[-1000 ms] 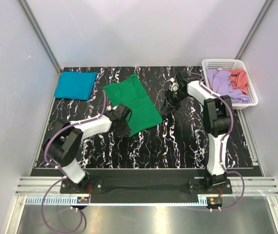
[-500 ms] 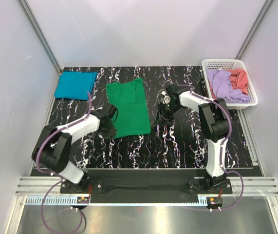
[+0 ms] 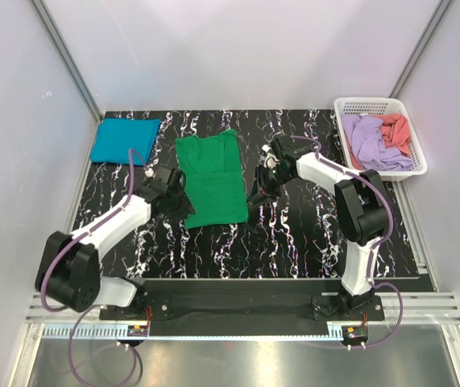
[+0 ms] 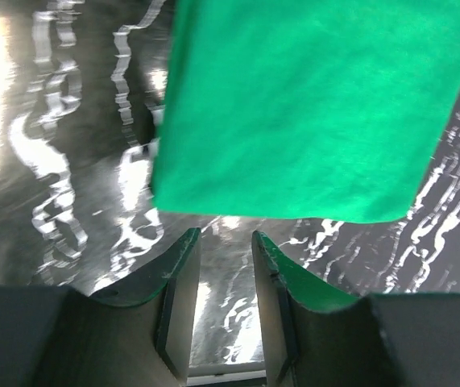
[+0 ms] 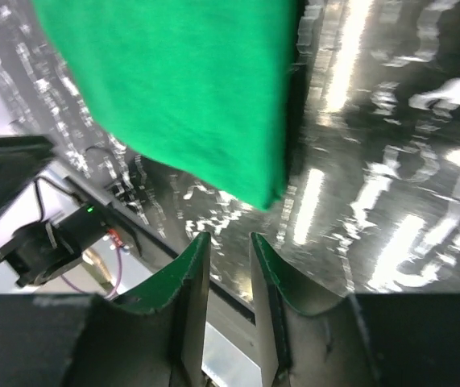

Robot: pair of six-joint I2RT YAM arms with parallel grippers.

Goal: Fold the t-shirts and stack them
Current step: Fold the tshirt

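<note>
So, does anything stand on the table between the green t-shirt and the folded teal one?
Nothing visible does. Only bare table lies between the green t-shirt and the folded teal t-shirt at the far left corner.

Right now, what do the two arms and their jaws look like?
Both the left arm and right arm have white links with black joints, and a purple cable loops along each. Their jaws are narrow, dark plates edged green.
</note>
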